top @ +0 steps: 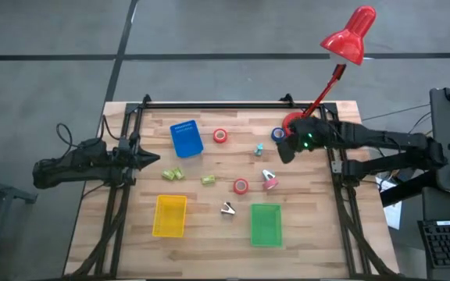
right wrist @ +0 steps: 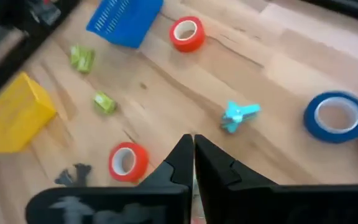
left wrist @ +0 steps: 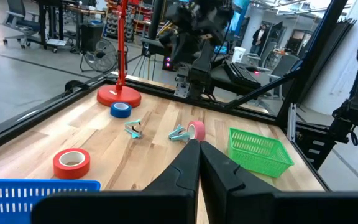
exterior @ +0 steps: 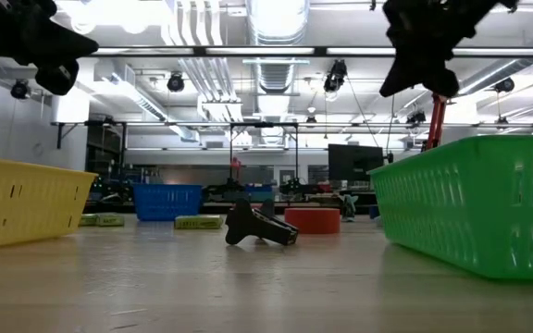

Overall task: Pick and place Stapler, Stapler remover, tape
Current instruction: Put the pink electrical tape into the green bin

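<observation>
Stapler hard to pick out. Trays blue [top: 186, 139], yellow [top: 170, 215] and green [top: 266, 224] all bare; tape [top: 278, 134] by lamp base, right gripper [top: 286, 150] just beside, shut, empty. Left gripper [top: 153, 158] at table's left edge, shut, empty.

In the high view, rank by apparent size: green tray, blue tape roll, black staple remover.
1. green tray
2. blue tape roll
3. black staple remover, though it looks close to the roll in size, so that order is unsure.
</observation>
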Motion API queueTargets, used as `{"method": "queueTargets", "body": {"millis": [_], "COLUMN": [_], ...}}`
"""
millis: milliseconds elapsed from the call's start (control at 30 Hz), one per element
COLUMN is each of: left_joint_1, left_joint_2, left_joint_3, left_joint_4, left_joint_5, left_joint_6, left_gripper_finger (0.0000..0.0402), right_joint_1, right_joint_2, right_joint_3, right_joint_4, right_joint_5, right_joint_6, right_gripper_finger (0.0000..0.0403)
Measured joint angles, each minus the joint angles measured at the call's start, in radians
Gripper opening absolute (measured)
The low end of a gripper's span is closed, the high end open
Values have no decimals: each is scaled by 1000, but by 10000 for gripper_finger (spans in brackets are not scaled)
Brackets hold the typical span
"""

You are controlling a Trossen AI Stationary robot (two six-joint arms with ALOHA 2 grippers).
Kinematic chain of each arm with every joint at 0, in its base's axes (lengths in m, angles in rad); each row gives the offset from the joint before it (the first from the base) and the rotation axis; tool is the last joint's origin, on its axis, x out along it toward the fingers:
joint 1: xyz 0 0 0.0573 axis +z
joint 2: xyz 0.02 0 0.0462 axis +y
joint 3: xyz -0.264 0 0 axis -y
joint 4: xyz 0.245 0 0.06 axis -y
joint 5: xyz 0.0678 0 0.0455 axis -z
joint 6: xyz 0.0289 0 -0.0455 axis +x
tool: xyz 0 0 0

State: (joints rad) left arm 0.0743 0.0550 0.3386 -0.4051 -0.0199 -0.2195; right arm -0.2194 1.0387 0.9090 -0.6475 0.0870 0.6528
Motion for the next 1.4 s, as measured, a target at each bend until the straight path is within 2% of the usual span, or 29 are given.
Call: {"method": "queueTargets", "body": {"millis": [167, 367, 500, 600, 833, 933, 1167, 1400], "left_joint_1": [0, 0, 0, 0, 0, 0, 0, 0], "left_joint_2": [0, 0, 0, 0, 0, 0, 0, 0], "left_joint_3": [0, 0, 0, 0, 0, 0, 0, 0], "left_joint_4": [0, 0, 0, 0, 0, 0, 0, 0], "left_joint_5": [0, 0, 0, 0, 0, 0, 0, 0], "left_joint_6": [0, 0, 0, 0, 0, 0, 0, 0], "left_gripper_finger": [14, 14, 14, 14, 14, 14, 14, 14], "right_joint_1": [-66, -102, -103, -102, -82, -47, 48, 127], "right_joint_2": [130, 302, 390, 449, 526, 524, 494, 494], "right_joint_3": [133, 268, 312, 320, 313, 303, 255, 169], "right_joint_4": [-75, -219, -232, -237, -425, -477, -407, -279], "right_joint_5": [-89, -90, -93, -142, -326, -371, -374, -345], "right_joint_6": [-155, -338, -483, -590, -786, -870, -991, -936], "right_gripper_finger": [56, 138, 182, 201, 210, 210, 210, 210]}}
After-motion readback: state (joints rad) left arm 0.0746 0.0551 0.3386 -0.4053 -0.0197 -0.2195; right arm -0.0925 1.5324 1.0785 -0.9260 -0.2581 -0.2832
